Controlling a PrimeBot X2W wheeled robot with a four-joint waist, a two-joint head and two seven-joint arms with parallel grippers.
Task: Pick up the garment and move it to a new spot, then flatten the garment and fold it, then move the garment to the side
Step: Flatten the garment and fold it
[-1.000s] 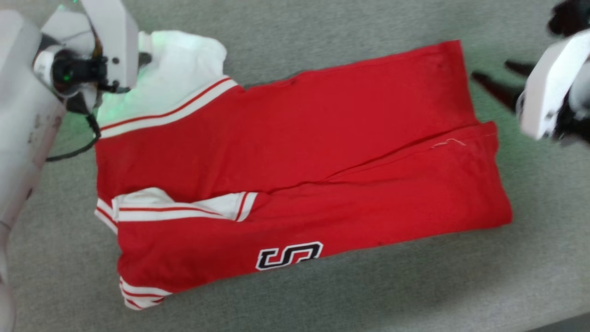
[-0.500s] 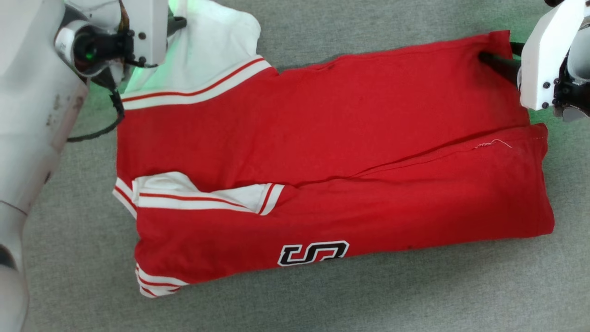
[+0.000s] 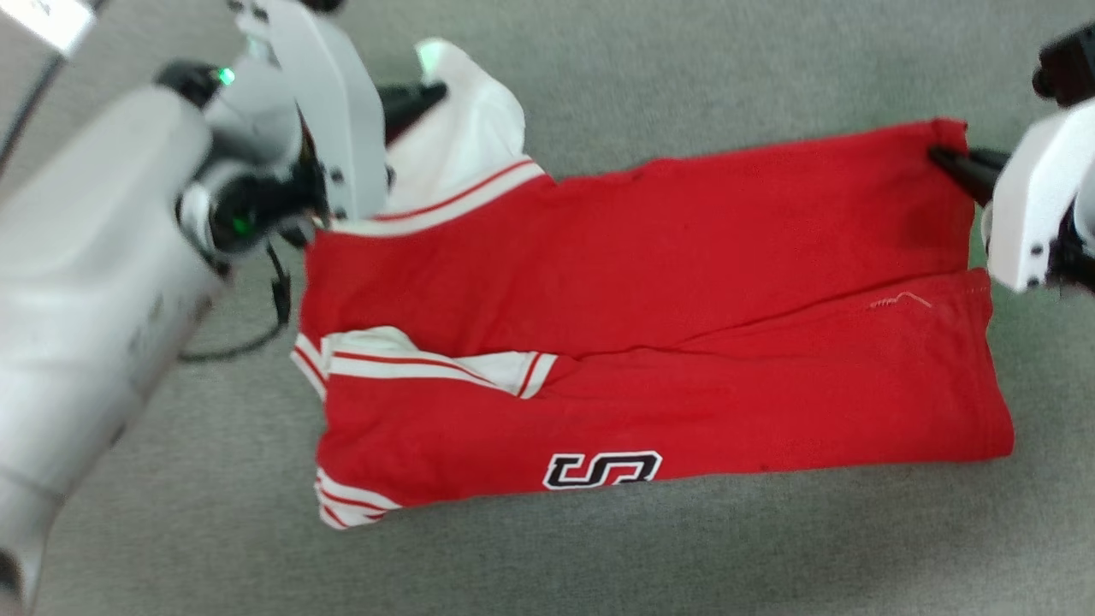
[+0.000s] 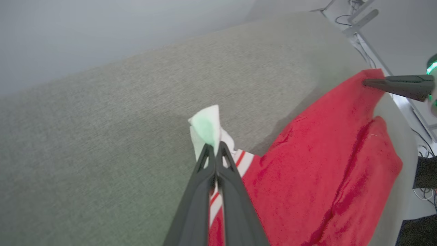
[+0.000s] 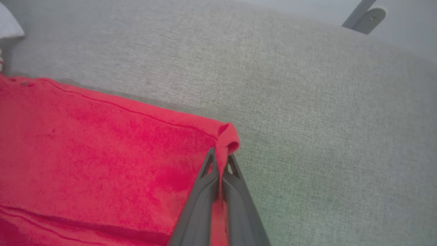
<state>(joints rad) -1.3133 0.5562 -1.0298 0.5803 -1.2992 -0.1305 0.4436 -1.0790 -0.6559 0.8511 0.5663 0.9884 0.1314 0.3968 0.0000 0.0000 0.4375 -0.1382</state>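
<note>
Found bright red soft-knit T-shirt with white sleeves (image 3: 642,282) folded lengthwise on grey woven surface (image 3: 684,547).
Noted left gripper (image 4: 215,147) angled low, clamped on far white sleeve tip; right gripper (image 5: 221,158) angled low, pinching far red hem corner.

right gripper (image 5: 218,154) now clamped on garment (image 3: 650,282) corner, earlier open beside it

Red garment (image 3: 684,257) on grey fabric (image 3: 684,547)

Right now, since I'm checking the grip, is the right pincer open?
No, in the right wrist view the right pincer is shut on a red corner of the garment.
</note>
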